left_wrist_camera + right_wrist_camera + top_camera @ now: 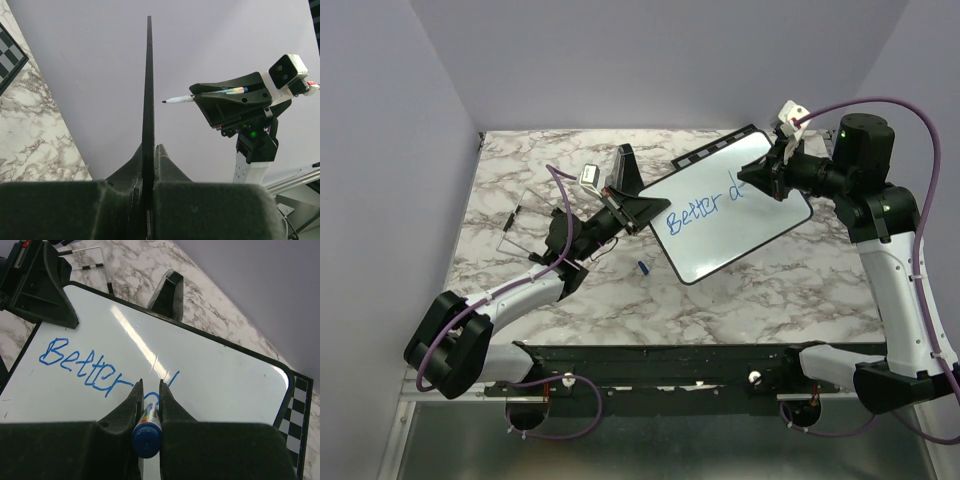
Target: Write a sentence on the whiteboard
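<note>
A: Nearest, the left gripper (640, 209) is clamped tight on the left edge of the whiteboard (745, 238), which is held up above the table.

B: Farther right, the right gripper (763, 183) pinches the marker (146, 432). The sentence (698, 212) reads "Better d".

A: The board could twist in that thin grip, and pen pressure would then smear the strokes.

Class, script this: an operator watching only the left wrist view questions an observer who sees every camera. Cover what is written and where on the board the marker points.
Operator: I only see the whiteboard edge-on. What does it say?
Observer: The sentence reads "Better" in blue, followed by a started "d".
Operator: Where on the face is the marker aimed?
Observer: The right gripper, shut on the marker, points it at that "d". The gripper hides the tip itself.
</note>
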`<state>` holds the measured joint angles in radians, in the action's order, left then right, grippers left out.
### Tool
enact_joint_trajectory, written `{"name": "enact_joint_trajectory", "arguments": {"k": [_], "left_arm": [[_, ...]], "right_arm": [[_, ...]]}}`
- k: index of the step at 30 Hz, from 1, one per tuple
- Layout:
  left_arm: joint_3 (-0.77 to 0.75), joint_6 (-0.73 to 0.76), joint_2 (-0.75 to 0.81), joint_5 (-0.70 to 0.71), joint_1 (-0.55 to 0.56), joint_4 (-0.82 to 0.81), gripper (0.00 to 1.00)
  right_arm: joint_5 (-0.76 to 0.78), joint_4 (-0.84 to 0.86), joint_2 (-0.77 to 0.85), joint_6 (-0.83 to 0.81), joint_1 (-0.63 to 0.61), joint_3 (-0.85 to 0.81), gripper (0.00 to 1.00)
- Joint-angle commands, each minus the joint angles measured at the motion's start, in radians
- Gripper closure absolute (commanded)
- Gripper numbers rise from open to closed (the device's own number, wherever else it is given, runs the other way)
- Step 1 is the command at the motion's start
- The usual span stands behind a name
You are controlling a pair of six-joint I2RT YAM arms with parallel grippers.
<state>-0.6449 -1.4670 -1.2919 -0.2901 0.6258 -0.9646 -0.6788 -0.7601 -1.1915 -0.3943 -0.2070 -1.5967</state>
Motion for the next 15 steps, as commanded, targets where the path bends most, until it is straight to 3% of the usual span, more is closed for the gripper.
{"name": "enact_joint_trajectory", "arguments": {"k": [1, 15], "left_arm": [[-0.002, -0.05, 0.049, -0.003, -0.001, -0.155, 1.0], [-0.007, -0.052, 0.051, -0.004, -0.001, -0.155, 1.0]], "right_arm": [[-0.002, 0.008, -0.008, -0.009, 0.011, -0.003, 1.0], [-0.03, 0.027, -0.02, 0.015, 0.012, 0.03, 1.0]]}}
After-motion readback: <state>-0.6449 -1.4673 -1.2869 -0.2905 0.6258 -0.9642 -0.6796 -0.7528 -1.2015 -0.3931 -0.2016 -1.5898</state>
